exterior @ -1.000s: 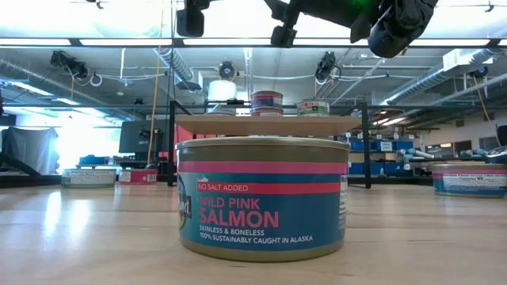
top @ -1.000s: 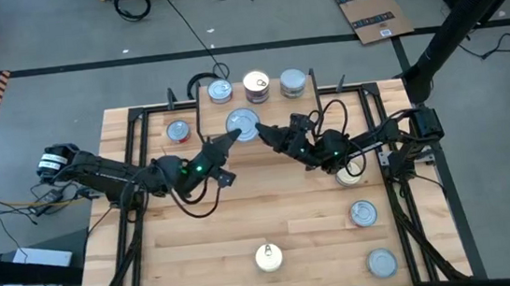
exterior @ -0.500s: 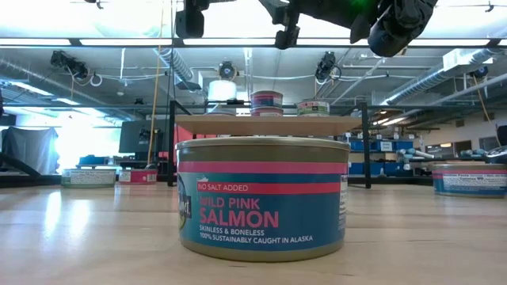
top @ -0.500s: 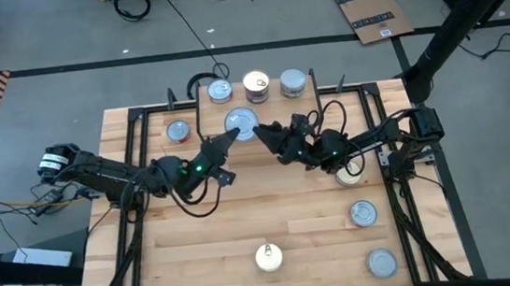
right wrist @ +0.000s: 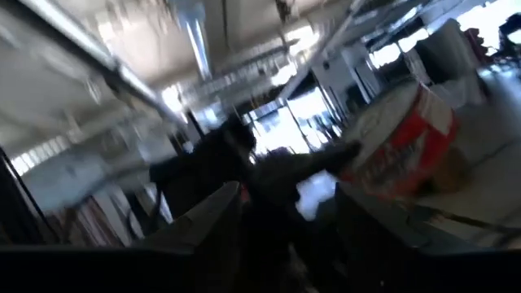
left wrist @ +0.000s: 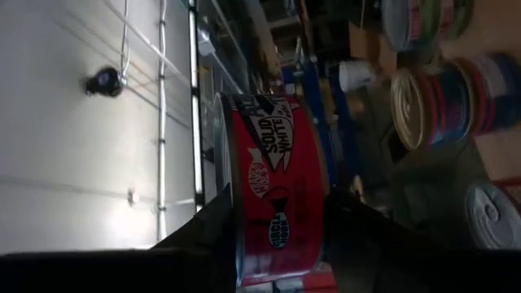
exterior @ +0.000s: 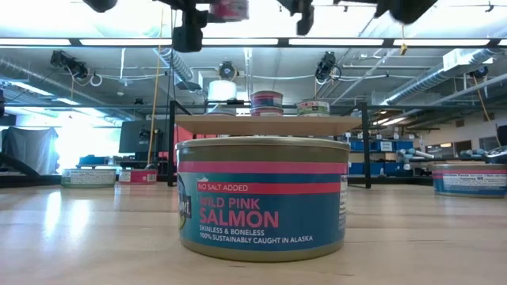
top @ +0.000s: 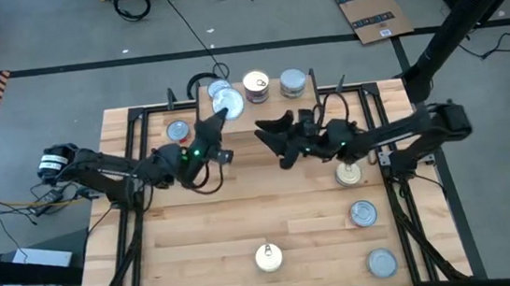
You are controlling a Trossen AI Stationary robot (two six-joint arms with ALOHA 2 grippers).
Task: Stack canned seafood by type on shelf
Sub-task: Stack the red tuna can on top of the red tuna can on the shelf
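My left gripper is shut on a red-sided tin with a silver top, high above the table at the shelf's left end. In the low view the tin shows at the top edge, above the shelf. Three tins stand in a row on the shelf. My right gripper is open and empty, to the right of the held tin. Its wrist view shows the red tin farther off. My left gripper pinches the red tin between its two fingers, which lie on the tin's two flat ends near the rim. The red side wall faces the wrist camera. The fingers come level from the table's left. The tin is lifted clear of everything.
A blue and pink salmon tin stands near the table's near edge. One tin sits at the far left. Three more line the right side. The shelf's black legs stand at the far edge.
Both grippers were at the silver-topped tin over the middle of the table. My right gripper has turned and opened a little. My left gripper has carried the tin toward the far edge, over the shelf's left end.
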